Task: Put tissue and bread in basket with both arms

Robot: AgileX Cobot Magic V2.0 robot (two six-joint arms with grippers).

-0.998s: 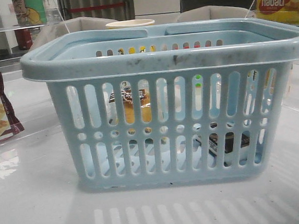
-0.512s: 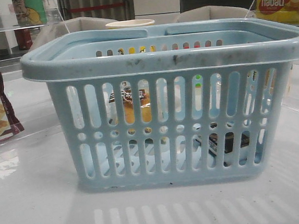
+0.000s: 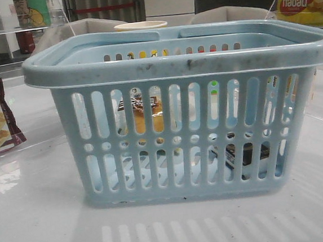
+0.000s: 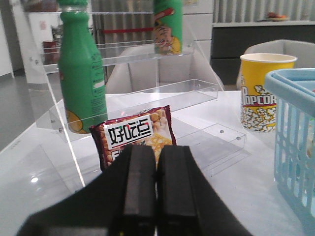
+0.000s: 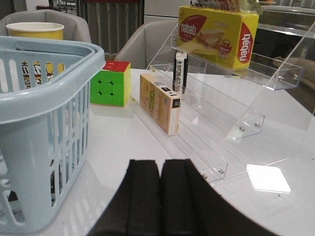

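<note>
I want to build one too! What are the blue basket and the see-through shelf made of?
The basket looks like moulded matte plastic: slotted walls, scuffed rim. The shelf seems clear glossy acrylic; things show straight through it, though glass can't be ruled out.

The basket is light-blue plastic with a scuffed rim. The table is glossy white and reflective. Clear acrylic shelves; matt black gripper fingers.
</note>
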